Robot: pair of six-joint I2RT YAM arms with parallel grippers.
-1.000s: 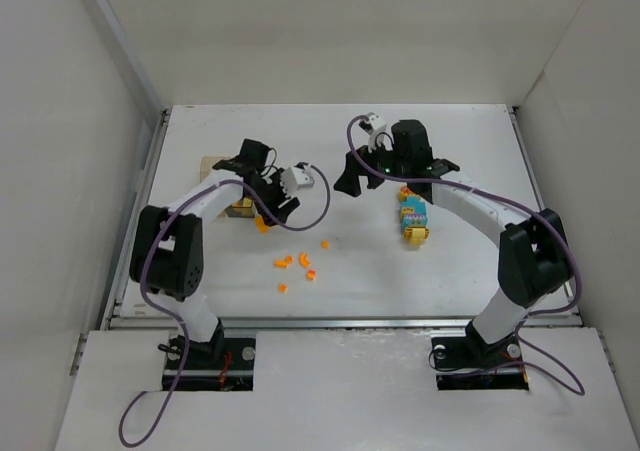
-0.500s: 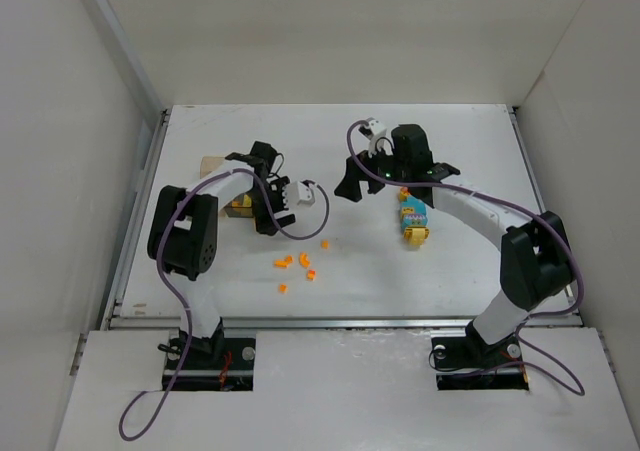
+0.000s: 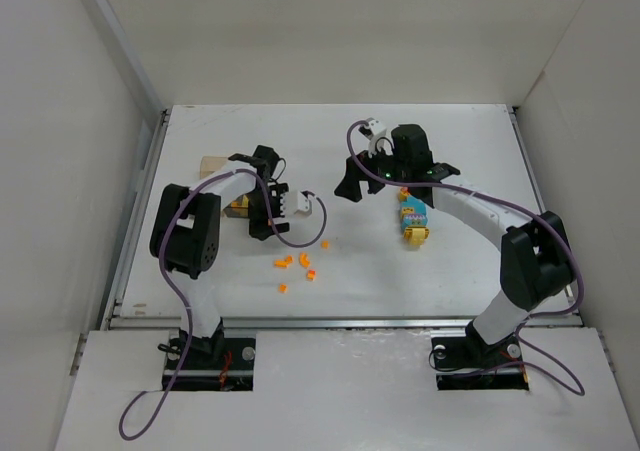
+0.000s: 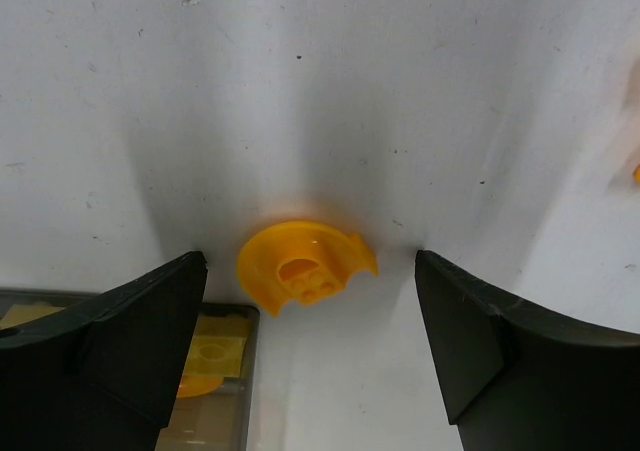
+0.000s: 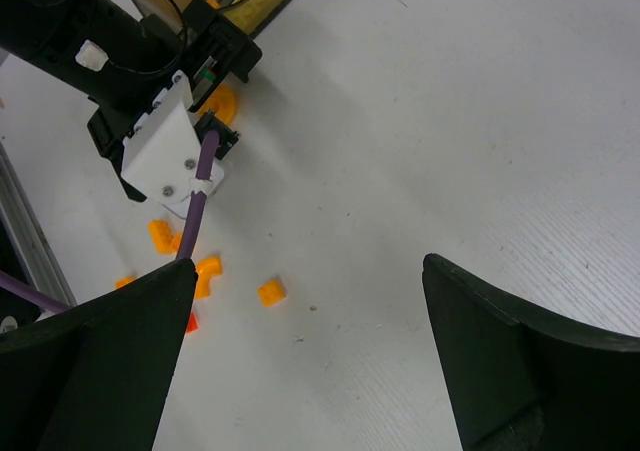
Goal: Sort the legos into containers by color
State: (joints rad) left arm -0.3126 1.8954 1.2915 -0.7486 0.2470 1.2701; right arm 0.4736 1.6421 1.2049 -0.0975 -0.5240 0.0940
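Jaws apart on both arms, the overhead camera shows. Your left gripper (image 3: 262,221) hangs low just beside the two joined translucent plastic boxes (image 3: 212,163), while your right gripper (image 3: 350,186) sits mid-table. Small loose orange plastic pieces (image 3: 295,263) lie scattered toward the front of the white table (image 3: 460,141). A stack of cyan and yellow plastic bricks (image 3: 412,216) stands by the right arm, well apart from the boxes.

Left wrist view: the left gripper (image 4: 305,269) straddles a curved orange plastic piece (image 4: 300,276) lying flat on the table, fingers wide on either side and touching nothing. The smoky box wall (image 4: 250,371) lies just beside the finger nearest it (image 4: 130,341), with a yellow plastic piece (image 4: 215,351) inside. Close here and you risk the rounded piece squirting out sideways, because its curve gives the pads little flat to bite. You also risk that finger catching the box rim and dragging both boxes. If orange lands in with yellow, the sort is likely spoiled.

Right wrist view: the right gripper (image 5: 310,271) is spread wide on nothing, looking across at the left arm's purple cable (image 5: 195,206). The cable droops toward the loose orange pieces, and a swing of that arm could sweep them away.
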